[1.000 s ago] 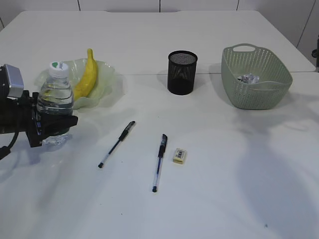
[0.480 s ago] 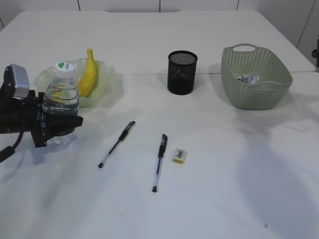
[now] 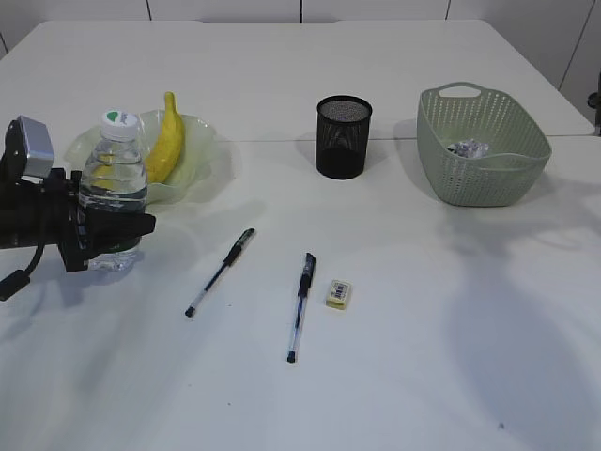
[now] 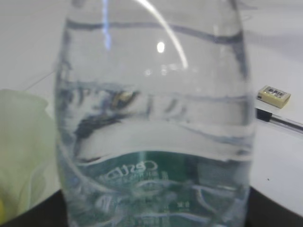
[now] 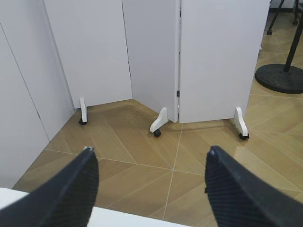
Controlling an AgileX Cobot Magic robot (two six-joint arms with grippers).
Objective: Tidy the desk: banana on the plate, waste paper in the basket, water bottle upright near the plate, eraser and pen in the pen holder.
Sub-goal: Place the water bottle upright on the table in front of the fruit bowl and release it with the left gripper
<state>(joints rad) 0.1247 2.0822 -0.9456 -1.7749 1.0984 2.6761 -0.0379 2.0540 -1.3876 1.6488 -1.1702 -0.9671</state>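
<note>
On the white table (image 3: 394, 376), the green basket (image 3: 484, 178) at far right already holds a crumpled bit of waste paper (image 3: 467, 147), so that part looks done. At far left the pale plate (image 3: 202, 146) carries the banana (image 3: 165, 141), also done. Just near of the plate stands the water bottle (image 3: 114, 193), upright with its base apparently on the table, the left pincer (image 3: 117, 233) clamped round its lower body; the left wrist view is filled by the bottle. That step seems all but finished, needing only release. The right pincer (image 5: 151, 182) is off the table with its jaws apart and empty. The black pen holder (image 3: 343, 136), far centre, awaits two pens (image 3: 220, 272) (image 3: 300, 305) and the eraser (image 3: 339, 293), lying near centre.
</note>
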